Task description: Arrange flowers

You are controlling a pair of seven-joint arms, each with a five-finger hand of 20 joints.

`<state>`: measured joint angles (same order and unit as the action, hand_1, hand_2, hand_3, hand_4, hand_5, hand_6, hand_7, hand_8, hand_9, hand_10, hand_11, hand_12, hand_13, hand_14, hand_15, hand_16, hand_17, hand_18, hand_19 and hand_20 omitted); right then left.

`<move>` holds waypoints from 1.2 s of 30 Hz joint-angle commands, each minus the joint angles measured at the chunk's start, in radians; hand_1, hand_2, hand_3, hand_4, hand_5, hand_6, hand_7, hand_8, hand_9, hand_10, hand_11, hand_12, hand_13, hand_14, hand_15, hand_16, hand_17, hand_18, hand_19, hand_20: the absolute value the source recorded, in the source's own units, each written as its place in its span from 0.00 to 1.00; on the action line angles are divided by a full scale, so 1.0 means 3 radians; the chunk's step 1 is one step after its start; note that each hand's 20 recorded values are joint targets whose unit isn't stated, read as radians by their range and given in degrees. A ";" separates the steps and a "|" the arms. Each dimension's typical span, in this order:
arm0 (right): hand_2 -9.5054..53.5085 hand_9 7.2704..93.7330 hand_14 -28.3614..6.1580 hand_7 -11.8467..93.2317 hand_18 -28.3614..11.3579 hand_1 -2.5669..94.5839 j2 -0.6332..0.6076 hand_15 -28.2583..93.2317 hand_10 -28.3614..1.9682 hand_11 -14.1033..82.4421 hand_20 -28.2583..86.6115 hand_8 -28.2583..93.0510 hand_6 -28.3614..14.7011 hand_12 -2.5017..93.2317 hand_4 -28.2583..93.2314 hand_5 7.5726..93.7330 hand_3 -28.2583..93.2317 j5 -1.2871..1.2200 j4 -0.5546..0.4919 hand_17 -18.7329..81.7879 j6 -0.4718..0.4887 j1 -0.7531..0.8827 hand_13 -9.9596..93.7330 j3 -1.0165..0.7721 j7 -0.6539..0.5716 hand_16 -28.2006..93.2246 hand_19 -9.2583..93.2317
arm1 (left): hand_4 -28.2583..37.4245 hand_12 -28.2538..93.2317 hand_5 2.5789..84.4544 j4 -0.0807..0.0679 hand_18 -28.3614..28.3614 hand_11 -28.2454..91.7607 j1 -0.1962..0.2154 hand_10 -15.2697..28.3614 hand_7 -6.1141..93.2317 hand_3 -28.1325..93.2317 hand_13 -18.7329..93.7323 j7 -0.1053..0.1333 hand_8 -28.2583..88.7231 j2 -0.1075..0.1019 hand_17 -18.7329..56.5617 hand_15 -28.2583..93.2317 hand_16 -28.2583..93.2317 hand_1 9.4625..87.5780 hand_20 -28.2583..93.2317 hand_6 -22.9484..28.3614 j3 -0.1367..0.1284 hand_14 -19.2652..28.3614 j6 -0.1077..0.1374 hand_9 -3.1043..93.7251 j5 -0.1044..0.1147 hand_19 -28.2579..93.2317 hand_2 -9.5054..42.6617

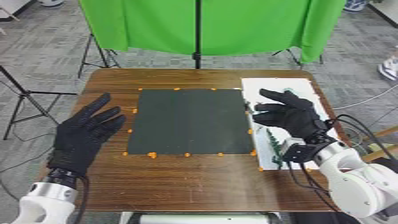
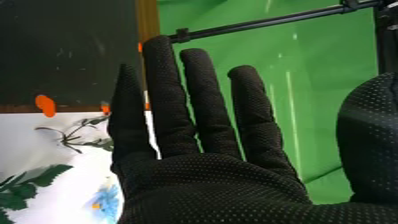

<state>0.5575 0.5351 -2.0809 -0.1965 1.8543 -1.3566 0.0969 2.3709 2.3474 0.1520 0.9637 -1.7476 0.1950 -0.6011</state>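
Hanging over the white sheet at the right of the head view, the right hand has its fingers straight and spread, the thumb well away from them, with nothing pinched. The left hand, at the left of the frame, is only slightly spread. On the sheet lie a leafy stem, a thin stem and a blue flower.

The step looks like choosing and picking up a stem; next, the right hand would have to come down and close thumb and fingers round one without crushing the leaves. The sheet lies near the right edge of the bench, so a sweep outward could push a stem off. The better room for moving seems to be inward, toward the dark mat mid-frame.
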 commanded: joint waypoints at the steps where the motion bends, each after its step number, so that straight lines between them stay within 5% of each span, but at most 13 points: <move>1: 0.29 0.48 0.29 0.28 0.13 0.15 -0.0025 0.53 0.37 0.32 0.39 0.12 0.60 0.17 0.00 0.37 0.87 -0.0032 -0.0033 0.27 0.0010 -0.0013 0.49 -0.0011 0.0007 0.34 0.63 | 0.08 0.32 0.38 -0.0004 0.99 0.43 0.0090 0.83 0.20 0.86 0.37 0.0001 0.16 0.0020 0.12 0.64 0.16 0.17 0.33 0.60 -0.0057 1.00 -0.0003 0.35 0.0010 0.72 0.32; 7: 0.29 0.48 0.29 0.28 0.13 0.15 -0.0025 0.53 0.37 0.33 0.39 0.12 0.60 0.17 0.00 0.38 0.86 0.0006 -0.0049 0.27 -0.0018 -0.0035 0.49 0.0001 -0.0037 0.34 0.64 | 0.07 0.32 0.38 -0.0010 0.97 0.44 0.0084 0.83 0.21 0.86 0.36 0.0038 0.15 0.0013 0.09 0.64 0.16 0.17 0.31 0.61 -0.0007 1.00 0.0010 0.35 0.0016 0.68 0.33; 16: 0.27 0.51 0.31 0.30 0.12 0.17 -0.0032 0.57 0.37 0.36 0.39 0.12 0.58 0.17 0.00 0.41 0.87 0.0358 -0.0272 0.28 -0.0537 0.0110 0.52 -0.0142 -0.0365 0.34 0.66 | 0.07 0.32 0.38 0.0009 0.97 0.44 0.0119 0.83 0.21 0.86 0.36 0.0054 0.15 0.0022 0.09 0.63 0.16 0.17 0.31 0.61 -0.0032 1.00 0.0022 0.35 0.0009 0.68 0.32; 19: 0.25 0.52 0.32 0.31 0.12 0.19 -0.0020 0.61 0.37 0.38 0.39 0.11 0.57 0.17 0.00 0.43 0.86 0.0715 -0.0389 0.30 -0.0718 0.0245 0.54 -0.0283 -0.0673 0.33 0.68 | 0.07 0.32 0.38 0.0016 0.97 0.44 0.0118 0.83 0.21 0.86 0.36 0.0061 0.15 0.0018 0.09 0.63 0.16 0.17 0.31 0.61 -0.0038 1.00 0.0035 0.35 0.0009 0.68 0.32; 24: 0.21 0.55 0.34 0.32 0.09 0.23 0.0062 0.67 0.37 0.41 0.38 0.11 0.55 0.17 0.01 0.46 0.86 0.1643 -0.0617 0.35 -0.0960 0.0290 0.59 -0.0414 -0.1770 0.31 0.75 | 0.07 0.32 0.38 0.0024 0.97 0.44 0.0118 0.83 0.21 0.86 0.36 0.0039 0.15 0.0025 0.09 0.63 0.16 0.17 0.31 0.61 -0.0057 1.00 0.0038 0.35 0.0002 0.68 0.32; 36: 0.13 0.59 0.38 0.32 0.15 0.29 -0.0025 0.80 0.30 0.48 0.32 0.11 0.49 0.18 0.02 0.52 0.85 0.2702 -0.0705 0.45 -0.0998 0.0375 0.65 -0.0336 -0.2767 0.30 0.92 | 0.07 0.32 0.38 0.0008 0.97 0.44 0.0068 0.83 0.21 0.86 0.36 -0.0014 0.15 0.0027 0.09 0.64 0.16 0.17 0.31 0.61 -0.0061 1.00 -0.0021 0.35 -0.0025 0.68 0.32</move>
<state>0.5673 1.1395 -2.2835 -0.4803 1.9905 -1.5235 -0.5707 2.3759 2.3664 0.1662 0.9647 -1.7678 0.1974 -0.6019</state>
